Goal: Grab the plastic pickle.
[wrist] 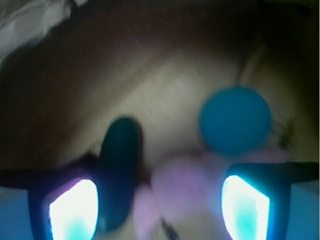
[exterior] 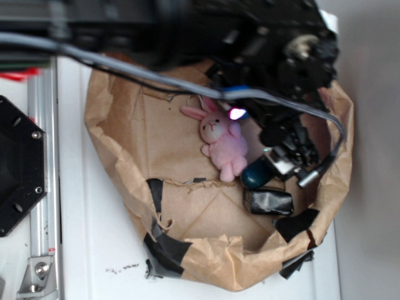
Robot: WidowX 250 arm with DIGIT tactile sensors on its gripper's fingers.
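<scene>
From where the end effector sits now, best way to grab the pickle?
Take the plastic pickle across its narrow middle, coming straight down from above. It is a smooth oblong lying flat, so closing over the short axis should hold best. In the wrist view it sits near one finger of the open end effector, with the pink bunny between it and the other finger, so shift sideways first.

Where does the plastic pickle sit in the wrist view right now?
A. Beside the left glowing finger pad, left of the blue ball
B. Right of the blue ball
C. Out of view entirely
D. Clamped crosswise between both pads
A: in the wrist view the dark green plastic pickle stands lengthwise next to the left pad of the gripper, with the blue ball up to its right; the jaws stand wide apart.
</scene>
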